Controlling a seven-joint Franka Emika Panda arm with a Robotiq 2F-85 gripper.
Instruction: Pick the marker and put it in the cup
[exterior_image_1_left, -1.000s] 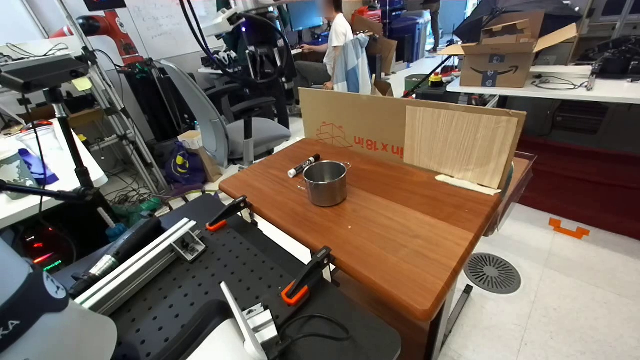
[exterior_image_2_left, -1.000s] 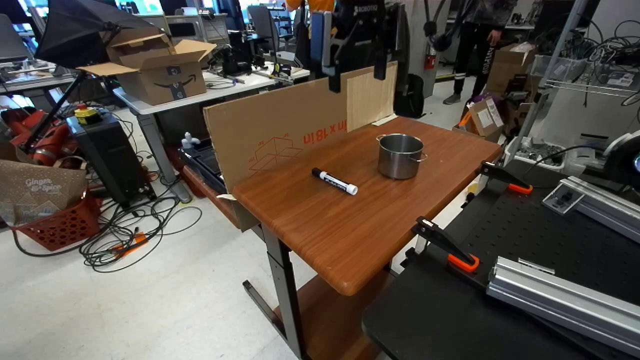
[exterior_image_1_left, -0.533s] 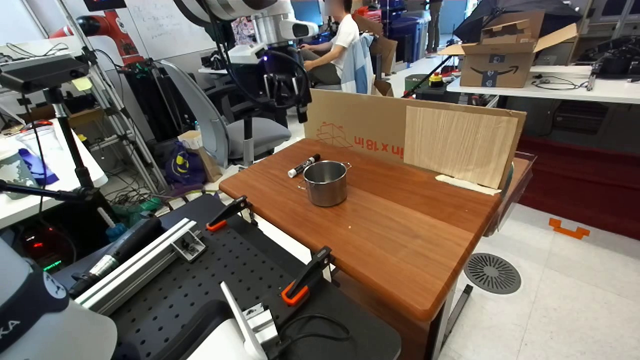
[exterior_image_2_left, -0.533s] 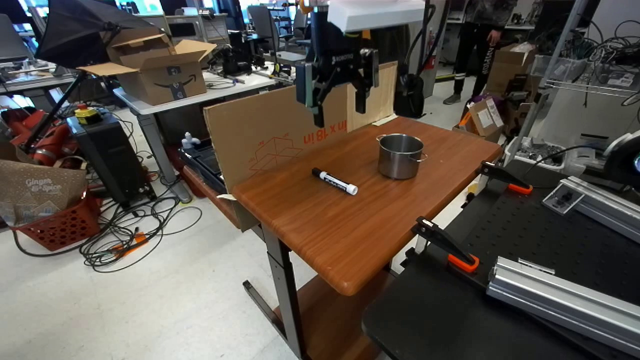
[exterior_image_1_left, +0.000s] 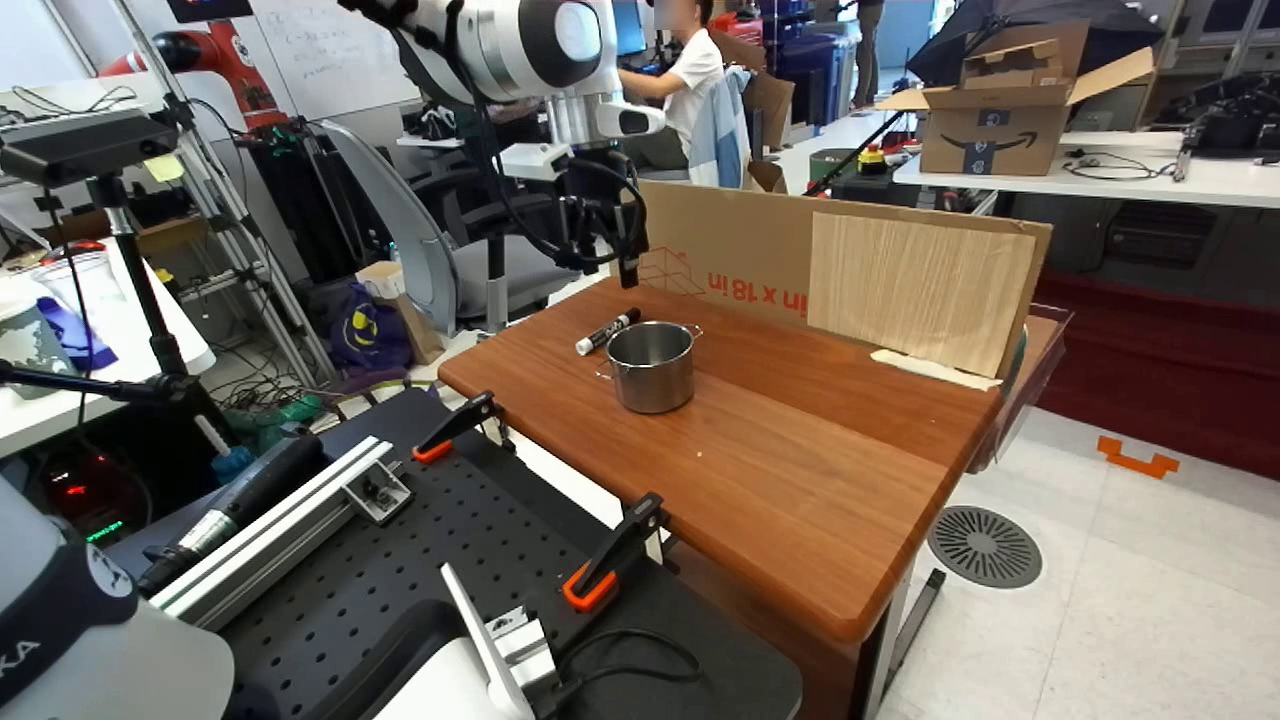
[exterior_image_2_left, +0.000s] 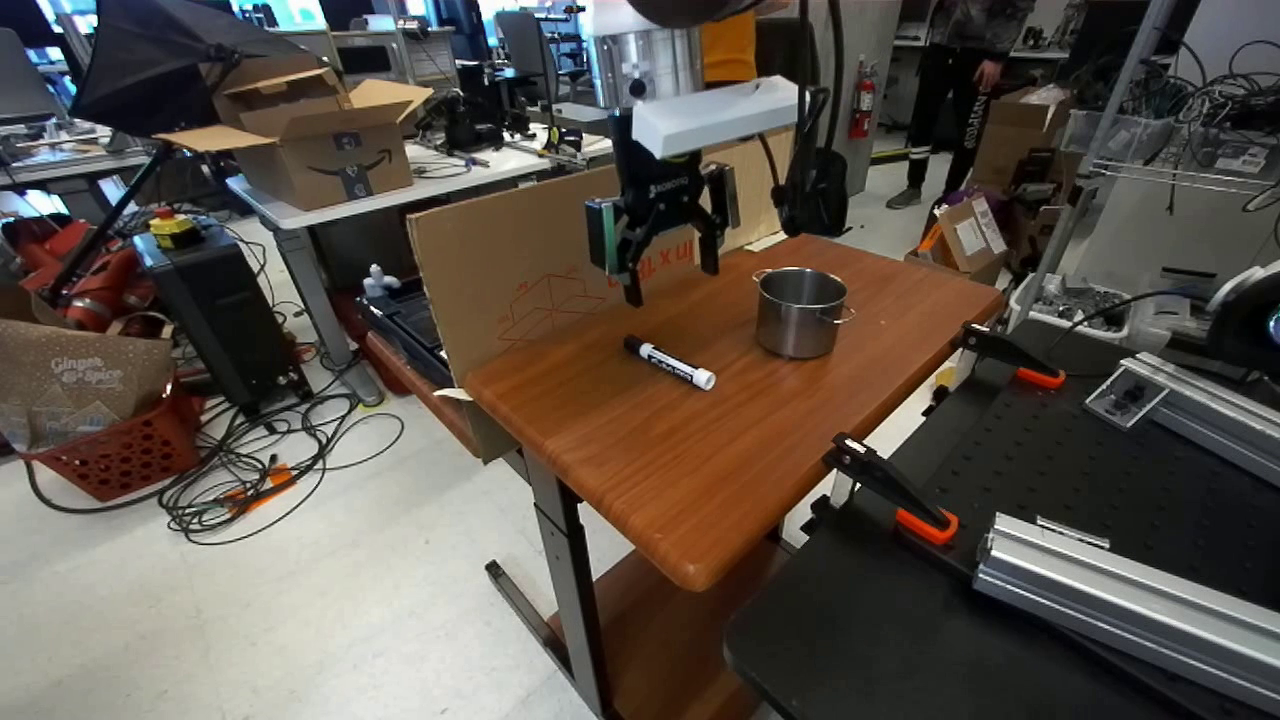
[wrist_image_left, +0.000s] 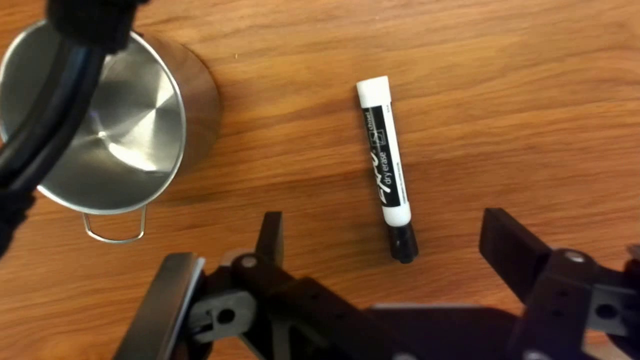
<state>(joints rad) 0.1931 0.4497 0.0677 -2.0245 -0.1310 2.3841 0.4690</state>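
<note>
Plainly, in the wrist view, with twelve at the top, the Robotiq gripper (wrist_image_left: 384, 231) stood wide and held nothing, its fingertips (wrist_image_left: 510, 245) well apart. The Expo dry-erase marker (wrist_image_left: 384, 162) lay on the wood-grain tabletop (wrist_image_left: 300, 125), mostly toward twelve o'clock from the gap. Its long axis ran from just before twelve, at the white end (wrist_image_left: 374, 92), to just before six, at the black cap (wrist_image_left: 403, 244), nearly square to the line joining the fingertips. The wire-handled steel pot (wrist_image_left: 125, 132), evidently the task's cup, stood near their ten o'clock. The coming grasp probably needed little turning, mainly a descent and a shift toward the marker's middle.

In an exterior view, the gripper (exterior_image_2_left: 672, 278) hung above the tabletop, apart from everything on it, with the marker (exterior_image_2_left: 670, 363) at six o'clock and the pot (exterior_image_2_left: 798, 322) between three and four.

In an exterior view, the marker (exterior_image_1_left: 608, 332) appeared just beside the pot (exterior_image_1_left: 652, 380), at its ten o'clock; the fingers' spread could not be told there.
</note>
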